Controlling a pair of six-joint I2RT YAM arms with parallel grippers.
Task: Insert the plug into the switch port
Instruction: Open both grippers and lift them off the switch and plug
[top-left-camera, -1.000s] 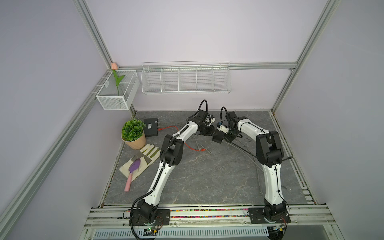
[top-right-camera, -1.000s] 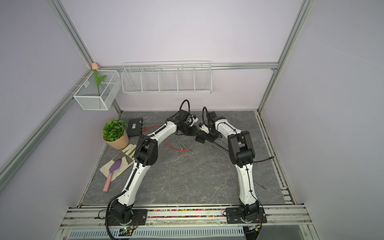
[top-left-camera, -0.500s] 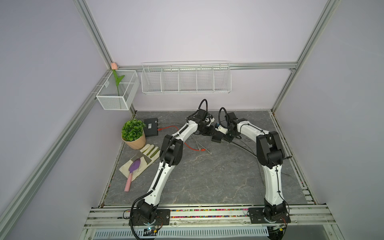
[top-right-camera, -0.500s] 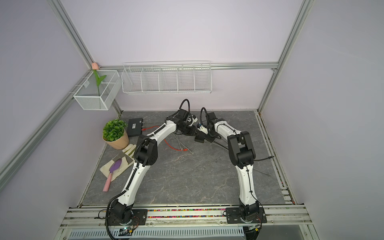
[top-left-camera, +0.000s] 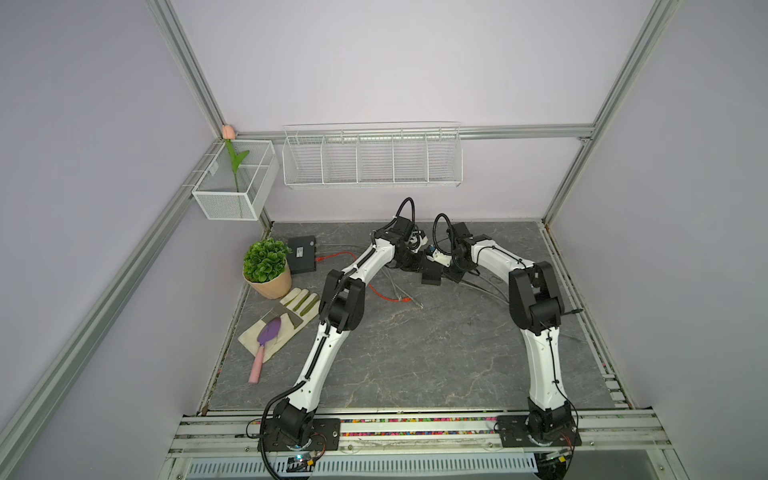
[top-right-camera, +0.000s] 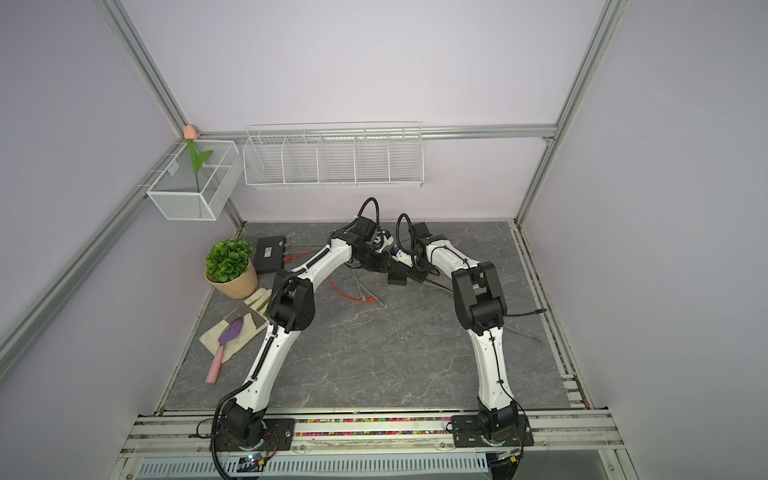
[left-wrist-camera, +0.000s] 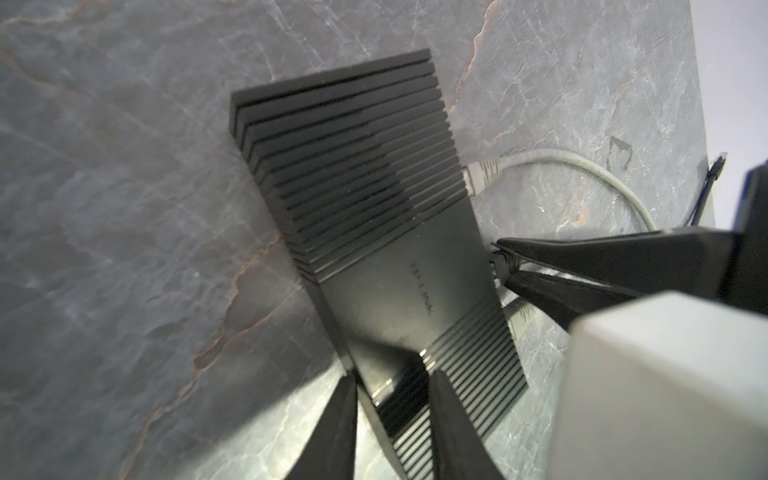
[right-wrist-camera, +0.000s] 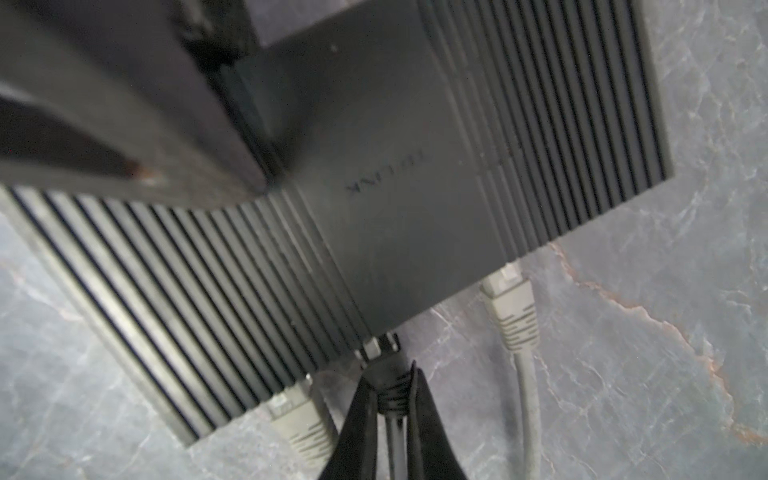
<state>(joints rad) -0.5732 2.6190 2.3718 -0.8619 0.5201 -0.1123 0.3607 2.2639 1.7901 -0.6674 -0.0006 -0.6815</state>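
change: edging the right gripper (right-wrist-camera: 392, 379) in toward the switch (right-wrist-camera: 415, 187) over the last second, bringing the black plug (right-wrist-camera: 384, 353) up against its port side; shifting the switch (top-left-camera: 431, 275) a little to the left and turning it straighter meanwhile.
meaning: probably making the final push; still showing the plug's clear tip outside the port face, so likely not seated yet.
right gripper state: clamping shut on the plug's ribbed boot.
left gripper state: pinching closed on one end of the switch with the left gripper (left-wrist-camera: 390, 378), seemingly bracing it against the push.
plug location: touching the switch's port side, between two grey cables (right-wrist-camera: 513, 309) already plugged in.
around: leaving a red cable (top-left-camera: 388, 296) loose on the table (top-left-camera: 415, 353) near the switch; keeping a second black box (top-left-camera: 302, 253) and a potted plant (top-left-camera: 266, 266) well apart from the switch.
in the way: crowding the free port with the grey plugs just beside it on both sides; allowing little room for sideways error.
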